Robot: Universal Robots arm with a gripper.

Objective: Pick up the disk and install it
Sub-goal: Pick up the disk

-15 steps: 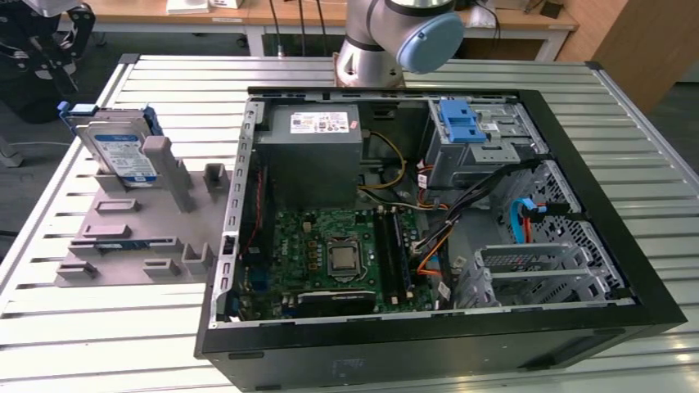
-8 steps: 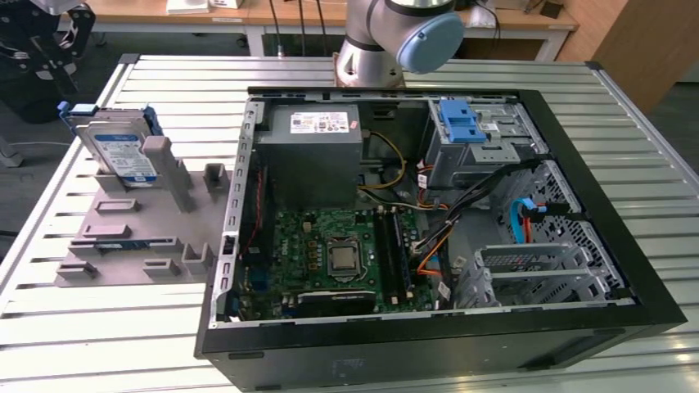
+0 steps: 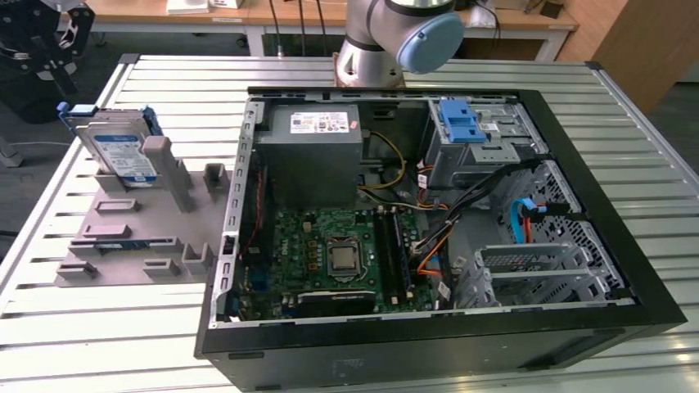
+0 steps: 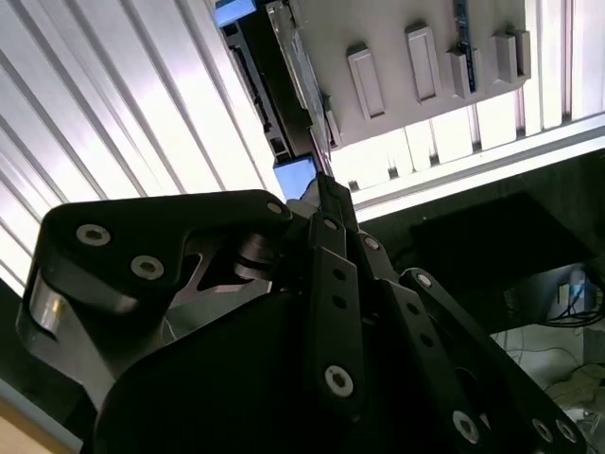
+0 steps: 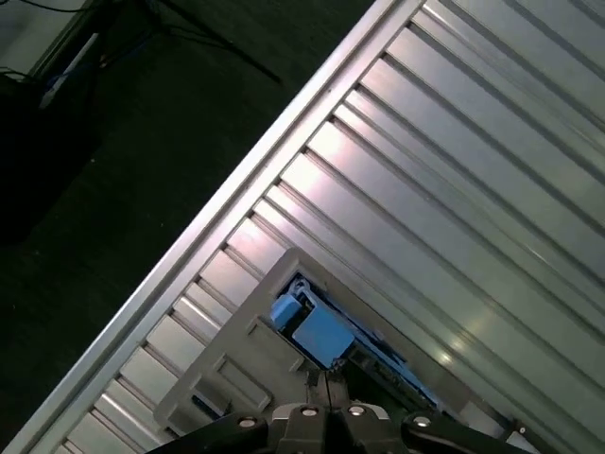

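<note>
The disk [image 3: 116,146] stands on edge in a grey slotted holder [image 3: 131,237] on the exterior view's left, beside the open computer case [image 3: 437,205]. It is silver with a white-and-blue label and a blue carrier frame. My gripper [image 3: 55,70] hangs above and behind the disk, apart from it, at the slatted table's far left corner. In the first wrist view the gripper [image 5: 326,383] is shut, with the disk's blue carrier [image 5: 317,333] just beyond the tips. In the second wrist view the gripper [image 4: 322,187] points toward the disk's edge [image 4: 295,59] and the holder [image 4: 425,66].
Inside the case are a grey power-supply box [image 3: 311,151], a green motherboard [image 3: 339,254], a light-blue latch piece [image 3: 461,123] on the drive cage and loose cables [image 3: 437,237]. The arm's base [image 3: 382,41] stands behind the case. The table edge [image 5: 203,251] runs close to the holder.
</note>
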